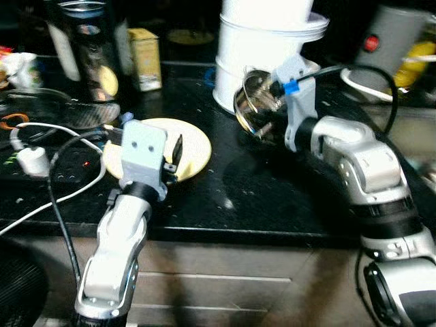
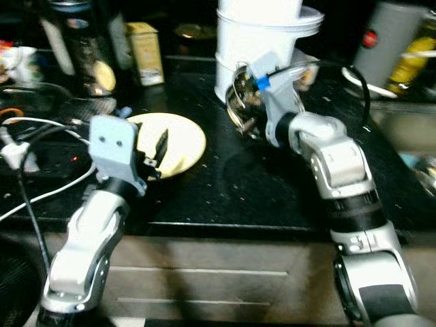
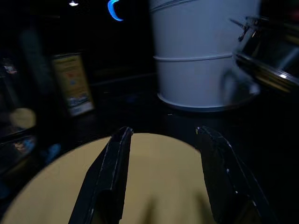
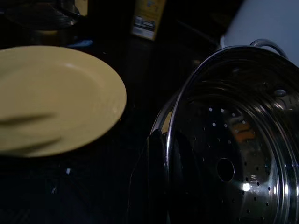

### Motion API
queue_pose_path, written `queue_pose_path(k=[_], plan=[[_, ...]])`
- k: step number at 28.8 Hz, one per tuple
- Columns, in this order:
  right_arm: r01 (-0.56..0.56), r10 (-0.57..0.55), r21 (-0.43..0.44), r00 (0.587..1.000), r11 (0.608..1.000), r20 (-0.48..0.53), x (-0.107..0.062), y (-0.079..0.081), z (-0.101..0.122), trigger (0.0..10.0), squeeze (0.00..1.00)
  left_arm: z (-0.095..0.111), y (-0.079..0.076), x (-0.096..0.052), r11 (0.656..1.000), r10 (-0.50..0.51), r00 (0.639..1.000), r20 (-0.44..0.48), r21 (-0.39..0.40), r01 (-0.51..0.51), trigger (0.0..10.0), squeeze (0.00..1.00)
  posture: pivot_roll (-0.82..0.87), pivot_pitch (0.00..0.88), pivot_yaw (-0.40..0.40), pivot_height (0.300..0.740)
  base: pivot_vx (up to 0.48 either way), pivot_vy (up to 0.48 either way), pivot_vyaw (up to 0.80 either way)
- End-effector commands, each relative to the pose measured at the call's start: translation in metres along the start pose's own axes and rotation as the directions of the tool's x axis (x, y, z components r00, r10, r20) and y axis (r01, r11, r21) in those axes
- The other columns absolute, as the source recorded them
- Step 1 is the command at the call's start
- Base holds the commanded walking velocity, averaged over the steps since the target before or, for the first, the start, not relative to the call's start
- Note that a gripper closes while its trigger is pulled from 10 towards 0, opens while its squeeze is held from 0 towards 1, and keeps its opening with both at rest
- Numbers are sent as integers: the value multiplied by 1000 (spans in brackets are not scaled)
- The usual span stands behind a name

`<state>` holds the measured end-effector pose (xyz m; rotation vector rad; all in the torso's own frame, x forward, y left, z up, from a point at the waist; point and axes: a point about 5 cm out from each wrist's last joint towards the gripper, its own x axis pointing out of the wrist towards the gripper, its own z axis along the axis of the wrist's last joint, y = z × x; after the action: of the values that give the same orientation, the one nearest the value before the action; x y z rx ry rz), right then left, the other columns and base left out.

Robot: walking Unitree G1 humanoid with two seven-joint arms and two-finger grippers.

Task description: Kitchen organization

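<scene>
While the robot stands at a black kitchen counter (image 1: 272, 197), its two silver arms reach over the worktop. One tall stack of white containers (image 1: 262, 51) stands at the back of the counter, the largest object here. Just in front of it, one perforated steel strainer bowl (image 4: 233, 154) is held tilted, its open side turned towards the right gripper. The right gripper (image 4: 163, 161) has its two black fingers pinched on the bowl's thin rim, one finger inside and one outside. Being stiff, polished metal, the bowl looks light but slippery, so a rim pinch could let it swing or slide; its small side handle (seen near the far rim in the right wrist view) may give a surer hold.

One yellow plate (image 1: 194, 146) lies flat on the counter, well apart from the bowl, towards the left arm. It looks rigid and breakable, and sits low, so only its edge offers a grip. The left gripper (image 3: 161, 154) hovers just above the plate with its fingers spread open, holding nothing.

Further back stand one dark jar (image 1: 85, 51) and one small yellow box (image 1: 145, 58). White cables (image 1: 37, 153) trail over the counter's left end.
</scene>
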<state>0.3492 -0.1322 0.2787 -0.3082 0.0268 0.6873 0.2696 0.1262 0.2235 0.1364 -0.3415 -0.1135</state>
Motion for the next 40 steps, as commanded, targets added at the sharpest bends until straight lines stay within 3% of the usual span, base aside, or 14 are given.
queue_pose_path(k=[1, 3, 4, 5, 6, 11, 15, 18, 40], plan=[[-19, 20, -39, 999, 999, 33, 0, 4, 9, 0, 0, -2, 0, 0, 1000, 1, 1000, -13, -11, -1, 10000, 0, 52, 0, -64, 740, 0, 0, -788], [-19, 21, -43, 999, 999, 37, 0, 4, 9, 0, 0, -2, 0, 0, 1000, 4, 1000, -15, -12, -4, 10000, 0, 51, 0, -65, 740, 0, 0, -794], [-18, 20, -49, 999, 999, 40, 1, 6, 9, 2745, 0, -2, 0, 0, 1000, 6, 1000, -16, -13, -6, 10000, 0, 50, 0, -68, 740, 0, 0, 0], [-18, 20, -49, 999, 999, 40, 1, 6, 9, 2745, 0, -2, 0, 0, 1000, 6, 1000, -16, -13, -6, 10000, 0, 50, 0, -68, 740, 0, 0, 0], [-36, 40, -70, 998, 997, 47, 2, 11, 10, 10000, 0, -3, 1, 0, 1000, 14, 1000, -17, -12, -14, 10000, 0, 46, 0, -80, 740, 0, 0, 0], [-94, 100, -73, 991, 993, 84, 10, 31, 16, 10000, 0, -2, 5, 0, 999, 45, 999, -13, -10, -46, 10000, 0, 39, 0, -87, 740, 0, 0, 0], [-163, 167, -57, 981, 985, 93, 14, 58, 11, 10000, 0, -2, 11, -1, 998, 64, 998, -14, -9, -64, 10000, 0, 29, 0, -78, 740, 0, 0, 0], [-174, 178, -51, 980, 983, 90, 14, 63, 9, 10000, 0, -2, 14, -1, 998, 69, 997, -16, -12, -70, 10000, 0, 20, 0, -68, 740, 0, 0, 0], [-163, 167, -53, 983, 985, 72, 14, 70, 4, 10000, 0, -1, 16, 0, 995, 85, 996, -23, -44, -85, 10000, 0, 48, 0, -74, 740, 0, 0, 0]])
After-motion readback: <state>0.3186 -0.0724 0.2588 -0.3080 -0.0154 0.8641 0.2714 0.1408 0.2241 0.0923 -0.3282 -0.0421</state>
